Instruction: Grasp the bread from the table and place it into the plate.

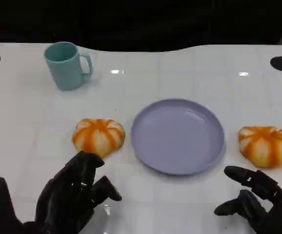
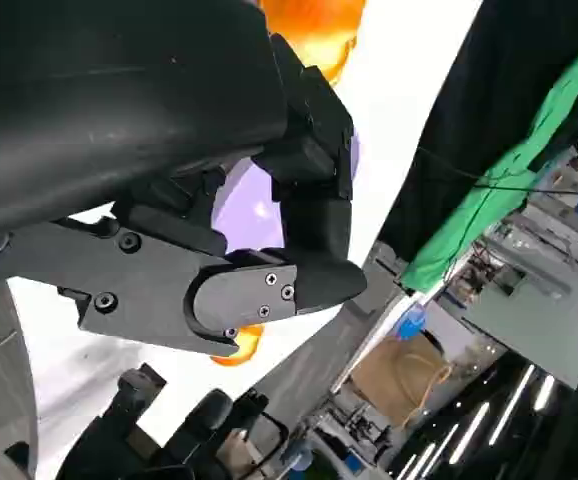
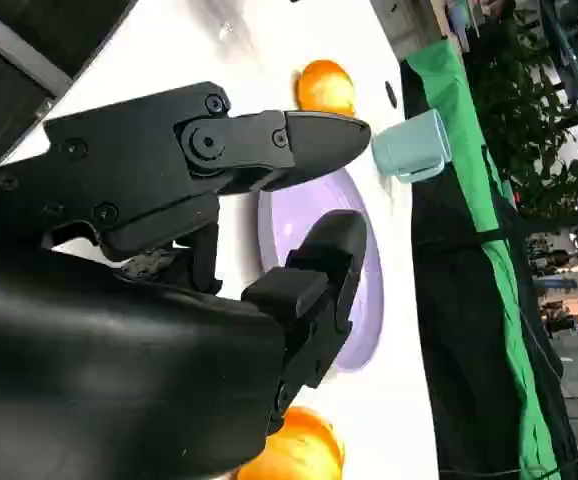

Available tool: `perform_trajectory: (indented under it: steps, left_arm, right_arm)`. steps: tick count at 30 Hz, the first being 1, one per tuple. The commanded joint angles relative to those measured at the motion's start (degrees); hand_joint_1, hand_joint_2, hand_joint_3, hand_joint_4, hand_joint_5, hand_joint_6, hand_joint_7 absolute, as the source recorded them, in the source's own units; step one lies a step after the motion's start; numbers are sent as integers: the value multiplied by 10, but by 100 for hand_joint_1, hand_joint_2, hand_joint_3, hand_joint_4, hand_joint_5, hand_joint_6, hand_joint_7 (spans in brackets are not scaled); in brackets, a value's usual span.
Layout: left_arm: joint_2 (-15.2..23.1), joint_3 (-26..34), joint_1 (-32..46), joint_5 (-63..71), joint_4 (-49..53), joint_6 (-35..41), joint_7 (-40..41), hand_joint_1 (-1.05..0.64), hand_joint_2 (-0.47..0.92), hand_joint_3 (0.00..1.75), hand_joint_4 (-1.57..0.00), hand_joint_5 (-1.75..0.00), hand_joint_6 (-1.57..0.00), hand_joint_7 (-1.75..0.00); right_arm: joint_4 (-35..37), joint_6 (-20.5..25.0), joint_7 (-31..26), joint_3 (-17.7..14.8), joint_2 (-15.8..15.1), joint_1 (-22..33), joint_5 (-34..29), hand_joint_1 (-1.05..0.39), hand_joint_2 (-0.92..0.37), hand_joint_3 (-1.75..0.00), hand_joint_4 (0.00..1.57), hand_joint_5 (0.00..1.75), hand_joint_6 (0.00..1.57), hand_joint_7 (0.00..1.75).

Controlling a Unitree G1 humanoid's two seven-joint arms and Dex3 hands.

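Observation:
Two orange-and-white striped bread rolls lie on the white table, one [image 1: 98, 136] left of the lavender plate [image 1: 178, 136] and one [image 1: 265, 145] right of it. The plate has nothing on it. My left hand [image 1: 70, 195] hovers just in front of the left bread, fingers nearly closed, holding nothing. My right hand [image 1: 258, 202] sits in front of the right bread, fingers apart, holding nothing. The left wrist view shows the near bread [image 2: 314, 25] and the plate [image 2: 244, 210] past my fingers. In the right wrist view the plate [image 3: 364, 290] lies between the near bread [image 3: 299, 450] and the far bread [image 3: 324, 88].
A teal mug [image 1: 65, 65] stands at the back left; it also appears in the right wrist view [image 3: 409, 145]. The table's far edge meets a black backdrop. Dark round holes [image 1: 281, 63] mark the table's back corners.

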Motion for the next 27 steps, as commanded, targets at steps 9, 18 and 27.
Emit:
perform_trajectory:
  steps: [9,18,27]
  left_arm:
    - [3,5,-3,-4,5,-5,-4,-52,92,43,-72,-175,-57,-168]
    - [3,7,-3,-7,4,-3,-6,-52,92,43,-72,-175,-57,-169]
    - [13,6,-8,-5,8,-8,-21,-55,92,44,-70,-175,-56,-159]
  right_arm:
    - [-2,5,0,-7,-9,-2,7,-76,-92,-28,74,113,86,57]
    - [-1,2,0,-7,-8,-1,5,-76,-92,-26,75,113,86,58]
    - [1,2,4,-5,-8,-3,7,-75,-92,-27,74,113,85,58]
